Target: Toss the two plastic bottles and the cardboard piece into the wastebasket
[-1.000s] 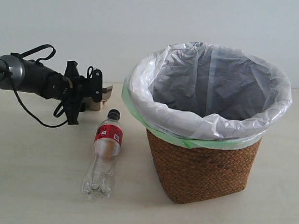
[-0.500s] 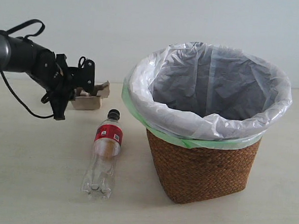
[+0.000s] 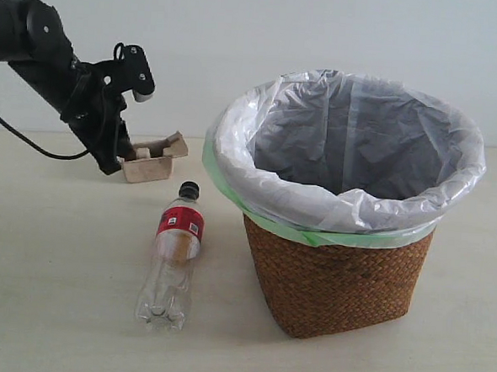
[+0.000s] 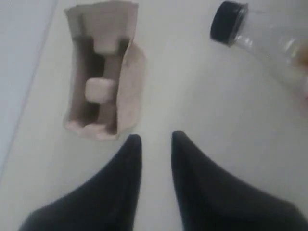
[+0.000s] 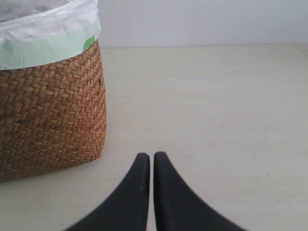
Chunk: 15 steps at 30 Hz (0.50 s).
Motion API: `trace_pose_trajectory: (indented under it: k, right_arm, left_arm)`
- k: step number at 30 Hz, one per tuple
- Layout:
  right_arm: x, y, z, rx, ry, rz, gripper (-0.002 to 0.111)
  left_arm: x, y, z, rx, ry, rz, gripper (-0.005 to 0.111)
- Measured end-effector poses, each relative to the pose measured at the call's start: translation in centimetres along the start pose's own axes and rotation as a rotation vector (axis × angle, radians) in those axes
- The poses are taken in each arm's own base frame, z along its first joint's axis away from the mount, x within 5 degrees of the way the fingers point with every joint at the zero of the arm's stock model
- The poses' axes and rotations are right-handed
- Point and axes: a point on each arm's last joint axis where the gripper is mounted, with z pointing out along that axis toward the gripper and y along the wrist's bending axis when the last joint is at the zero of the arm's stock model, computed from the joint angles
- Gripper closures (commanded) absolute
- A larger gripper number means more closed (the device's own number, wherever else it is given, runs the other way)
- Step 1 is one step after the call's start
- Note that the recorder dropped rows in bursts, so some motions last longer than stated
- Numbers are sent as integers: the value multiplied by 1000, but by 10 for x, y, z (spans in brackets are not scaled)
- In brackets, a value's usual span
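1. Left gripper [image 4: 155,139] had swung up and back within the last second. Jaws stood narrowly apart and empty, tips just short of the cardboard piece [image 3: 153,158].
2. Cardboard piece sat uncovered on the table, ungrasped; pick-up judged still ahead.
3. Black-capped bottle [image 3: 175,253] lay near the wastebasket [image 3: 335,280].
4. Green-capped bottle unseen; basket floor hidden.
5. Right gripper [image 5: 151,159] pressed closed, empty.

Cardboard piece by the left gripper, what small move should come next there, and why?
Probably open the left gripper wider, move it over the cardboard piece and lower it, then close. The left wrist view shows its fingers slightly apart with only bare table between them. The cardboard lies ahead and off to one side, not gripped.
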Motion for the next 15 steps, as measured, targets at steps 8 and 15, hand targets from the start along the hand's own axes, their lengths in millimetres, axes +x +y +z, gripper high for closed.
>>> trace_pose_trajectory:
  k: [8,15]
  right_arm:
    - [0,0,0,0,0,0,108]
    - [0,0,0,0,0,0,108]
  left_arm:
    - [-3,8,28,-120,-91,0,0]
    - [10,7,74,-202,-82,40,0]
